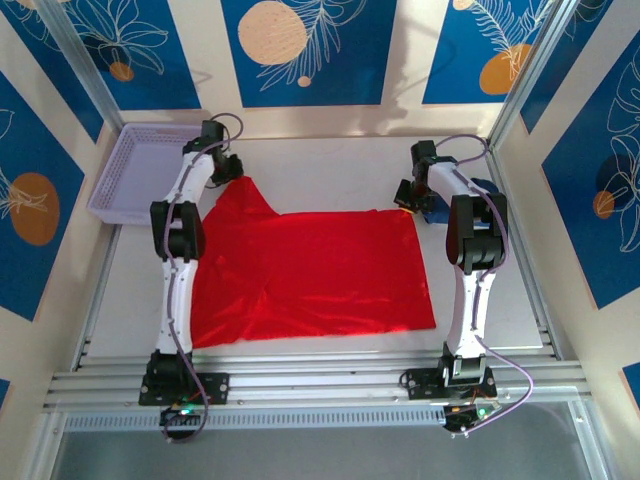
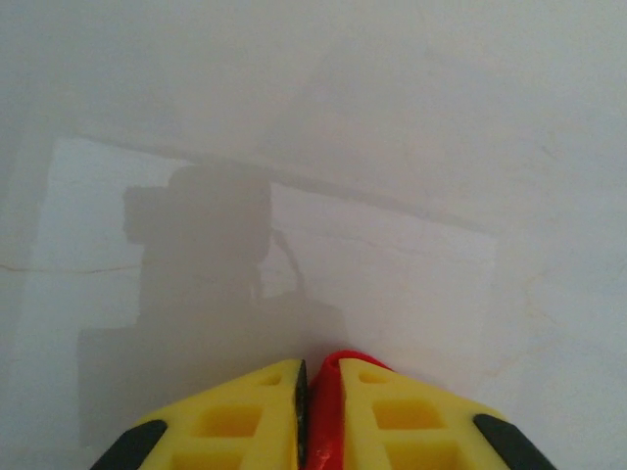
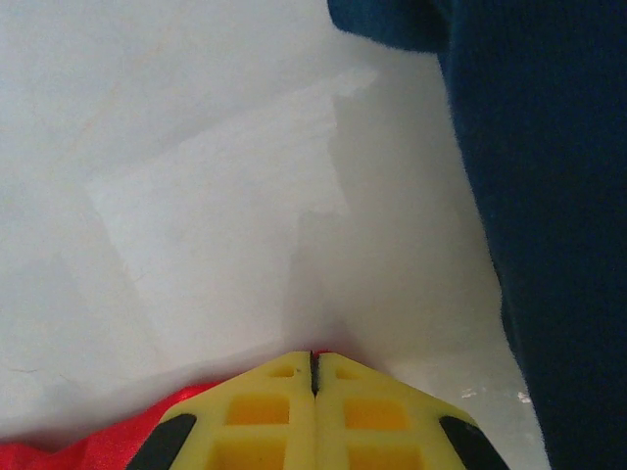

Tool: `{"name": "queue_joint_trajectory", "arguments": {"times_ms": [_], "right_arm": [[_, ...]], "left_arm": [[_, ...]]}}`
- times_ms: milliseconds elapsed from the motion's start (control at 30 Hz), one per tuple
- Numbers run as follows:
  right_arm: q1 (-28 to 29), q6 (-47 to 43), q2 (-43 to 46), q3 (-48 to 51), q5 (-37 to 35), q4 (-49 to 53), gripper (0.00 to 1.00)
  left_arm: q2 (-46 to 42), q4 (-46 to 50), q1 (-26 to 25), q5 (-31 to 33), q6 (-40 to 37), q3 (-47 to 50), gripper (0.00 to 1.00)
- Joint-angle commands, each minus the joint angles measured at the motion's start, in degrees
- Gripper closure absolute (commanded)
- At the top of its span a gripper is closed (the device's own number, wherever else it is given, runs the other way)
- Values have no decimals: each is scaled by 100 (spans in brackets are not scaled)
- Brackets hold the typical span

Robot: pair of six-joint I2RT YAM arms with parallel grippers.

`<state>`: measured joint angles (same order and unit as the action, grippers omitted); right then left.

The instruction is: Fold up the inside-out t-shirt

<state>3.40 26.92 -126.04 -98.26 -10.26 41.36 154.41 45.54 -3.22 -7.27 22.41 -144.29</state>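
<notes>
Your left claw (image 2: pixel 312 370) is closed on a narrow fold of the inside-out t-shirt (image 1: pixel 310 270): in its wrist view you see a strip of red cloth pinched upright between the two yellow fingers (image 2: pixel 235 416), with bare pale table (image 1: pixel 330 160) and the arm's shadow beyond. From above, that claw sits at the shirt's far left corner, where the cloth rises to a peak beside the lavender basket (image 1: pixel 105 190). Your right claw (image 3: pixel 313 360) has its jaws pressed fully together; red cloth shows just below its left finger, but you cannot tell from that view whether any of it is caught between the jaws. It sits at the shirt's far right corner, close to a dark navy garment (image 3: pixel 549 196) lying on the table to its right. The shirt itself lies spread fairly flat between the two arms, its near edge running close to the table's front.
</notes>
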Motion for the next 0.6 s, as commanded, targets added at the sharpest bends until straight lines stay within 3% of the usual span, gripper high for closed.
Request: {"name": "queue_joint_trajectory", "arguments": {"times_ms": [0,167,400,567], "right_arm": [[26,-90,115,-50,148,14,96],[-9,-81,88,-142,255,-25,96],[-61,-357,306,-341,321,-100,97],[-66,-568,924,46,402,-154,98]], "left_arm": [[296,190,19,-205,87,-139,89],[220,200,32,-102,-14,-367,100],[-451,81,129,-266,-88,-330,100],[-1519,-272,138,-684,-1,697,100]]}}
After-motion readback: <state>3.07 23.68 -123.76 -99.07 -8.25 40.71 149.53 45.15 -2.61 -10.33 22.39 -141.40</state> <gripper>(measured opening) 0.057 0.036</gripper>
